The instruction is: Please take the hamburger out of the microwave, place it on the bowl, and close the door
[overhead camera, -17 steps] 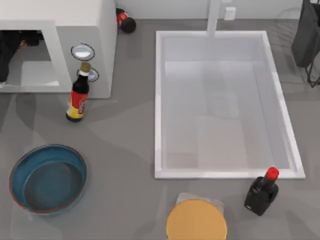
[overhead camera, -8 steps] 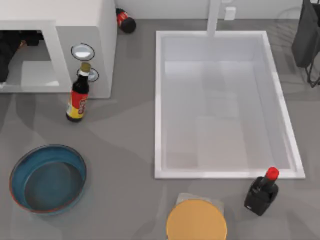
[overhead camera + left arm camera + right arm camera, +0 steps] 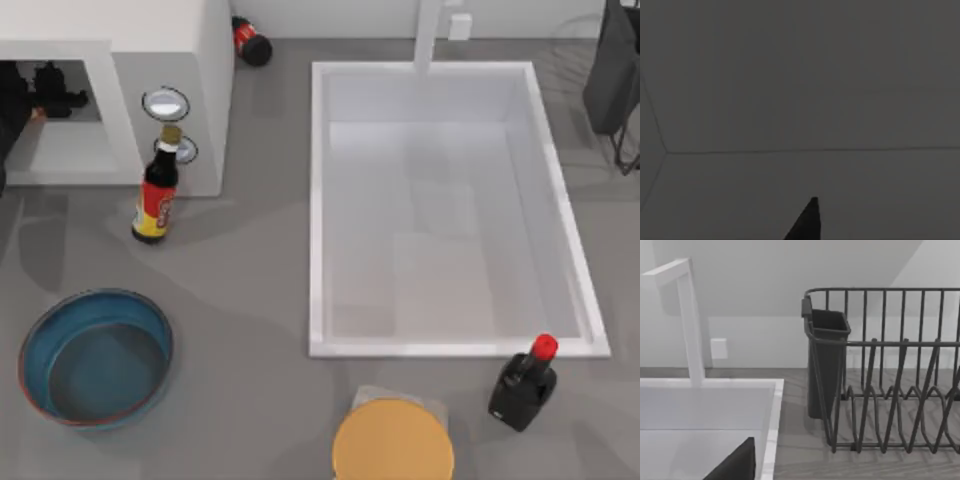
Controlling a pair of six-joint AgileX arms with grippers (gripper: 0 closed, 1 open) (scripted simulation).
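The left gripper (image 3: 55, 95) reaches inside the microwave (image 3: 150, 40) at far left; its grip cannot be told. The hamburger is hidden. The bowl (image 3: 30, 345), near left, holds nothing.

A white sink basin (image 3: 445, 210) takes up the table's right half, its tall white faucet (image 3: 428, 35) at the far rim. A dark sauce bottle (image 3: 156, 188) with a red-yellow label stands upright left of it. Another bottle (image 3: 250, 42) lies at the back. A black red-capped bottle (image 3: 524, 382) and an orange disc (image 3: 392, 440) sit near the front; a dark wire rack (image 3: 890, 375) holds a cup
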